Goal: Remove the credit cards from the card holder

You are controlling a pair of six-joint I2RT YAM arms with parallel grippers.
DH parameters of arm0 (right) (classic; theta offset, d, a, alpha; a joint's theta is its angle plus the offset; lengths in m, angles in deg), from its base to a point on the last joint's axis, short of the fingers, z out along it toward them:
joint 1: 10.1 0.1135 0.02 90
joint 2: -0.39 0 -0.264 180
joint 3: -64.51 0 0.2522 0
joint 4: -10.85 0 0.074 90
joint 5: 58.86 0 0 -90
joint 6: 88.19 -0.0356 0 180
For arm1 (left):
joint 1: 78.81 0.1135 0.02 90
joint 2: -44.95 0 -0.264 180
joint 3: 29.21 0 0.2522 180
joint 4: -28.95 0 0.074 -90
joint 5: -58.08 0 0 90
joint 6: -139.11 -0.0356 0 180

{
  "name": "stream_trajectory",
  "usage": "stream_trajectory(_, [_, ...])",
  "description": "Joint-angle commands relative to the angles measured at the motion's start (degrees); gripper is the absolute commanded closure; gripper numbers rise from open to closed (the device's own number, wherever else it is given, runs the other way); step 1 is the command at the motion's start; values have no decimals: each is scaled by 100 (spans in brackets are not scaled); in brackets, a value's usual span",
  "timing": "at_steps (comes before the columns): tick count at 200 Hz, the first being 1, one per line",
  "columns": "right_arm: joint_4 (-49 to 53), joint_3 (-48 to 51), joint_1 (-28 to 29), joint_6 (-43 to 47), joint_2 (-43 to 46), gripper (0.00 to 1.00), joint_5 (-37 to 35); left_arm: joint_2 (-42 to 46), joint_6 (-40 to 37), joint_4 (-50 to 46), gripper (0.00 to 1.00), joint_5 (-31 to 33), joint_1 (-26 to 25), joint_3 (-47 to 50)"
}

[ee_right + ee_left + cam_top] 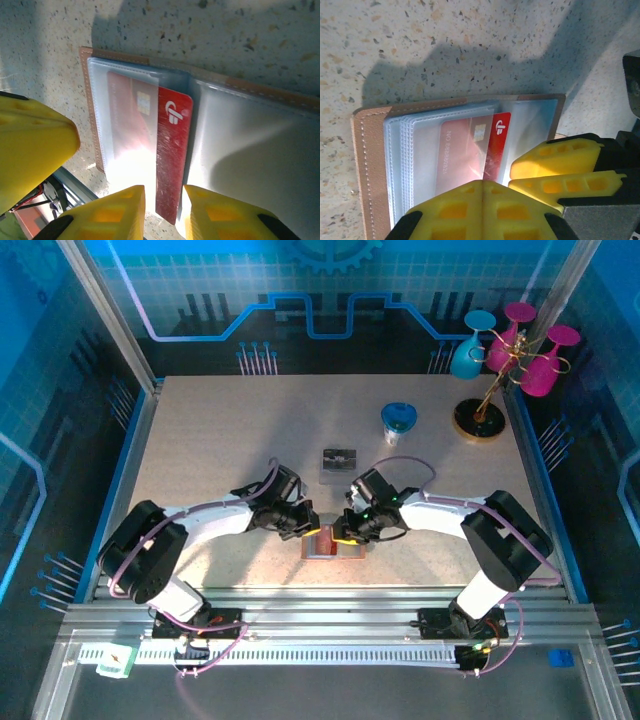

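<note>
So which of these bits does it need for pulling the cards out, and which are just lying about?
In the job: open card holder, red card partly slid out of it.
Just lying about: blue cup, gold stand hung with goblets, small dark flat item beyond the holder (possibly a card; cannot tell).

Robot lab cell w/ alu rails (330, 625), blue circuit-print walls (300, 300)

Red card (172, 150), lying half out of the card holder (367, 160):
- a white curled emblem (173, 113) is showing on the exposed end;
- a printed line (446, 157) beginning "NO" is running under the clear sleeve, its digits too blurred to read surely.
</note>
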Motion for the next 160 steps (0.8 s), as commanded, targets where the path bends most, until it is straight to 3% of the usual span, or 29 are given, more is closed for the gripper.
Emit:
stream_trajectory(1, [-199,126,-73,-86,95,74,138,-209,-320,-587,97,200,-98,-211])
stream_trajectory(46, [-521,309,-143,-154,0,74,272,-461,-555,-1102,98,637,-304,-473])
stream_trajectory(125, [-740,364,-162,-191,-87,74,426,-44,-484,-1336,96,1057,-318,-409])
stream_trajectory(160, [-723,333,-160,-192,-118,74,436,-70,-450,-1207,96,934,-325,-299])
